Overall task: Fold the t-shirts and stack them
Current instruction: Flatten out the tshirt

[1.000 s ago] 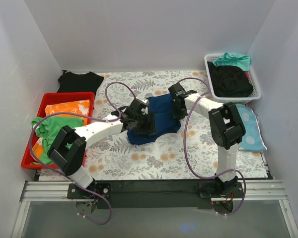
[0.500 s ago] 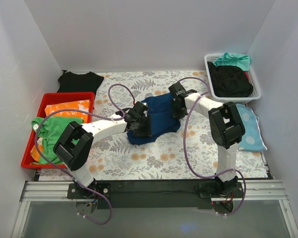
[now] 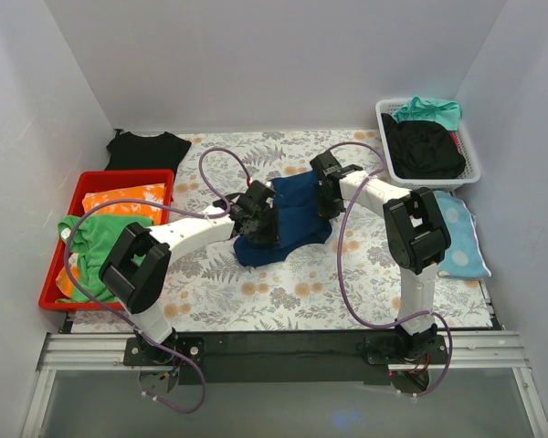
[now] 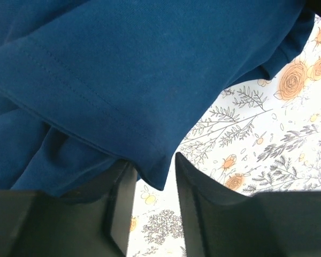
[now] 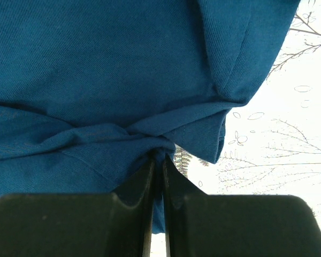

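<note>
Two grippers meet at one blue shirt (image 3: 297,217), which lies rumpled near the middle of the flower-printed table (image 3: 283,292), between the two arms. The left gripper (image 4: 154,163) is at the shirt's near left edge. Its fingers (image 4: 195,198) are spread with a clear gap between them, and a hemmed corner of the cloth hangs down into that gap without being squeezed. More of the cloth drapes over the tip of the finger on the left of that wrist view, while the other finger stands free of it with the printed tabletop showing beside it. The right gripper (image 5: 159,159) is at the shirt's far right edge. Its fingers (image 5: 179,187) are pressed together, pinching a bunched ridge of the blue cloth right at their tips, and folds run sideways from that pinch. Past the pinch the shirt's edge curls over, and the tabletop shows to the right. At the back right corner a white basket (image 3: 434,182) holds a black shirt (image 3: 425,151) with a teal shirt (image 3: 429,111) behind it. At the left a red bin (image 3: 128,175) holds green and orange clothes.
</note>
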Controlling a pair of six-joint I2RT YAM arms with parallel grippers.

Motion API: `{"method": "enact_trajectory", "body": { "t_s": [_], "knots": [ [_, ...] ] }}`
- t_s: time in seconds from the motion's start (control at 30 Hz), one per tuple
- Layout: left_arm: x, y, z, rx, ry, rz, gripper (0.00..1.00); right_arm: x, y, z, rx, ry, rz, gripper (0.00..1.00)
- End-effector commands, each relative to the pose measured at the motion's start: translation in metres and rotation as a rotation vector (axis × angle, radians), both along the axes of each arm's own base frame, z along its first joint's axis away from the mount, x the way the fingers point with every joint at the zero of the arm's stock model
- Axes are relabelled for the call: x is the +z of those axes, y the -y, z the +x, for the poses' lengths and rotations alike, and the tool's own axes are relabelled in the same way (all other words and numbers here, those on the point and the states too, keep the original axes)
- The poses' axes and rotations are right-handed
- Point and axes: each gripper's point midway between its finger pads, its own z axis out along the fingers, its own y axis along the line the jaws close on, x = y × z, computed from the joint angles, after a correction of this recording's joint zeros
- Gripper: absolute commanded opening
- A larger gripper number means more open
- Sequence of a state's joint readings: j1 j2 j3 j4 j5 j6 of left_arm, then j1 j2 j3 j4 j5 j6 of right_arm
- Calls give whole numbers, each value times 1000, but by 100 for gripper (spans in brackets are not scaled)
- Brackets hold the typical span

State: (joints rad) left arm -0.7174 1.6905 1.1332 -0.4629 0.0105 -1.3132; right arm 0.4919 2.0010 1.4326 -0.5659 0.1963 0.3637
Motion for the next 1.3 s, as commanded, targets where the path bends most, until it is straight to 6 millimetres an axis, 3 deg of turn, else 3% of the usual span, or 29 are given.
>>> {"method": "enact_trajectory", "body": {
  "t_s": [0.0,0.1,0.17,0.23,0.3,0.33,0.37,0.43,0.47,0.5,0.57,0.6,0.63,0.7,0.73,0.83,0.9,0.93,1.0,1.03,1.1,1.17,1.2,1.27],
  "knots": [
    [10,9,11,-10,40,-11,30,10,0,11,-8,45,8,13],
    [18,12,15,-15,60,-21,17,11,2,12,-13,50,4,13],
    [27,14,20,-14,83,-26,0,13,4,11,-16,51,2,13],
    [31,12,22,-8,92,-13,0,16,5,11,-15,58,-1,13],
    [47,10,29,11,123,-5,0,21,7,11,-17,66,-9,16],
    [54,4,36,30,161,25,0,28,8,12,-19,81,-7,28],
    [76,3,46,55,215,26,0,32,10,11,-23,88,-13,37],
    [95,-10,55,101,267,80,0,48,16,11,-33,126,-23,55],
    [110,-25,66,144,337,138,0,54,17,12,-38,142,-23,60],
    [134,-27,74,166,389,140,0,58,21,10,-44,155,-34,63],
    [162,-38,86,197,480,183,0,82,25,10,-56,211,-19,68],
    [187,-37,93,214,534,163,0,89,28,9,-64,230,-22,69],
    [201,-37,97,221,567,158,0,106,29,8,-69,269,-4,73],
    [220,-40,105,241,619,169,0,121,32,7,-75,307,6,80],
    [240,-39,110,259,659,147,0,134,33,5,-76,335,19,87],
    [266,-46,124,313,742,180,0,148,31,-1,-5,380,34,98],
    [280,-55,137,375,810,221,0,149,23,-9,85,376,38,98],
    [278,-57,144,366,833,284,0,158,19,-11,111,409,51,95],
    [290,-60,157,402,899,316,0,152,10,-23,181,415,51,91],
    [294,-66,162,410,921,361,0,162,4,-23,193,465,84,86],
    [307,-67,176,434,955,365,0,153,-10,-37,252,463,129,80],
    [321,-68,186,445,989,375,0,164,-26,-41,288,530,186,79],
    [326,-72,191,460,1001,374,0,152,-30,-48,312,509,208,79],
    [335,-75,198,471,1017,388,0,148,-45,-52,345,495,261,77]
  ]
}}
